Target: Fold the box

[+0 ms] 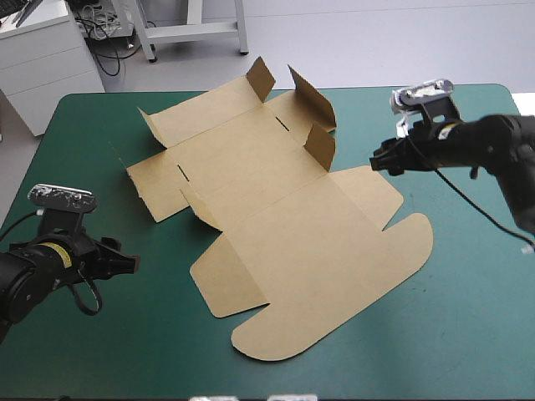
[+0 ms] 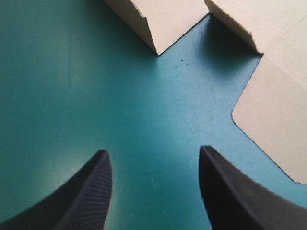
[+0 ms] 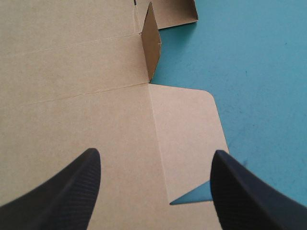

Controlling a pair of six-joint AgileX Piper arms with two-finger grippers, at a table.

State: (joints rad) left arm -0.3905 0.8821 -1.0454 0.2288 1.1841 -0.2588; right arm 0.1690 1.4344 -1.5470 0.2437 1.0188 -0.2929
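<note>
Teal-green cover [image 1: 468, 317] bears box [image 1: 276, 209] running far-left to near-right (left gripper [image 1: 127, 262], right gripper [image 1: 378, 163] released).

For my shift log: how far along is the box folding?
Barely begun. The brown cardboard box lies mostly flat, only small tabs upright. Nothing is gripped: left end effector open over teal-green cover, right end effector open above a side flap. Walls remain unraised.
</note>
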